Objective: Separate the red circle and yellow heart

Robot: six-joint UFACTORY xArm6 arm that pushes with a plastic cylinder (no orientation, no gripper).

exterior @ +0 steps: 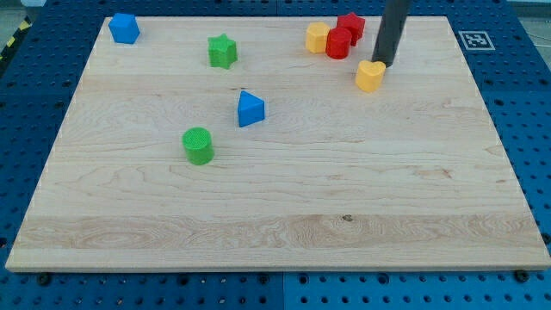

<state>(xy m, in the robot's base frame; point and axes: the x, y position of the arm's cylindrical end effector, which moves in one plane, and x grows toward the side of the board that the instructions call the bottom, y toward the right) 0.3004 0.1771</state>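
My tip (385,63) is resting at the yellow heart's (370,76) one o'clock edge, seemingly touching it. The arm carries no pincer, only this plain dark rod, so nothing is spreading or pinching. The red circle (338,42) is sitting at the heart's eleven o'clock, a small gap apart, and is pressing against the red star (351,26) at its one o'clock and a yellow block (318,37) at its nine o'clock. Farther out on the wooden board (275,215), a green star (222,51), blue cube (124,28), blue triangle (250,108) and green cylinder (198,145) are lying toward nine o'clock.
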